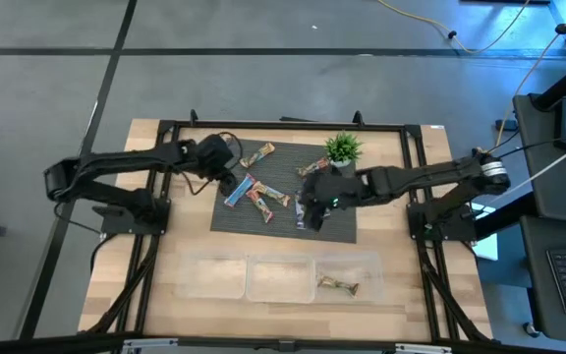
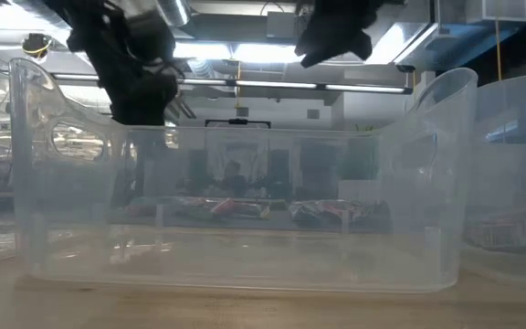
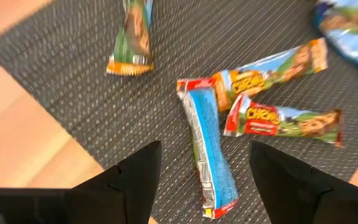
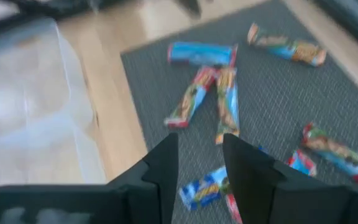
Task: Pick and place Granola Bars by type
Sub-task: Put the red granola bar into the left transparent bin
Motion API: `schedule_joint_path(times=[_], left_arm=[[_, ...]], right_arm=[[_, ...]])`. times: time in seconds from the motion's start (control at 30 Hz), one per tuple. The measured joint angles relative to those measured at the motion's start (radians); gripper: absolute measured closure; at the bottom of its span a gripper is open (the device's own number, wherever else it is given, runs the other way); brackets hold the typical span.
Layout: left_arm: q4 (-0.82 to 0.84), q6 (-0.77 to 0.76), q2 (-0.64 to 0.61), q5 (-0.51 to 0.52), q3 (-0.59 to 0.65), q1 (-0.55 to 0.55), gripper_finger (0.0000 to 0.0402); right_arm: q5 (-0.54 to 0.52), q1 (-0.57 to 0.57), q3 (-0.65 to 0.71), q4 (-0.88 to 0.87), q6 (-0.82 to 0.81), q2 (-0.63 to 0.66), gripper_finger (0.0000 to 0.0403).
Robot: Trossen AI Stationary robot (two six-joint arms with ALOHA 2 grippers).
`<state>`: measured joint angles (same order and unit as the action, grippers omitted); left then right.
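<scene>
Several granola bars lie flat on a dark woven mat [image 1: 337, 224]. In the left wrist view a blue bar [image 3: 209, 140] lies beside two multicolour bars [image 3: 269, 65] [image 3: 284, 118], with a green-brown bar [image 3: 132, 37] farther off. My left gripper [image 3: 205, 152] hangs open above the blue bar, one finger on either side, apart from it. It is over the mat's left part [image 1: 229, 179]. My right gripper [image 4: 201, 146] is open and empty over the mat's right part [image 1: 312, 205], above a blue-white bar [image 4: 204, 186]. Other bars [image 4: 191, 96] [image 4: 201, 53] lie beyond it.
Three clear plastic containers stand in a row along the near edge; the right one [image 1: 371, 265] holds one tan bar [image 1: 339, 285]. A small green potted plant [image 1: 342, 147] stands at the mat's far right corner, close to my right arm. Bare wood surrounds the mat.
</scene>
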<state>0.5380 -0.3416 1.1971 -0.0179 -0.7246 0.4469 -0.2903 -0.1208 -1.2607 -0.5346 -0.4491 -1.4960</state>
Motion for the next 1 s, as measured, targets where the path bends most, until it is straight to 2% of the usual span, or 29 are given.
schedule_joint_path(times=[0.2,0.37,0.67,0.8,1.0], left_arm=[[-0.007,-0.030,0.100,0.034,-0.001,-0.005,0.0169],[-0.047,-0.068,0.164,0.048,-0.001,-0.047,0.0169],[-0.101,-0.151,0.287,0.124,-0.001,-0.131,0.0169],[-0.118,-0.198,0.337,0.095,-0.001,-0.146,0.0169],[-0.122,-0.258,0.374,0.110,-0.005,-0.167,0.0169]], right_arm=[[0.007,0.041,0.236,0.258,0.007,0.170,0.0272],[0.009,0.077,0.355,0.270,-0.038,0.269,0.0272],[0.145,0.131,0.450,0.267,-0.016,0.335,0.0272],[0.193,0.147,0.466,0.259,0.014,0.335,0.0272],[0.207,0.160,0.469,0.202,0.065,0.335,0.0272]])
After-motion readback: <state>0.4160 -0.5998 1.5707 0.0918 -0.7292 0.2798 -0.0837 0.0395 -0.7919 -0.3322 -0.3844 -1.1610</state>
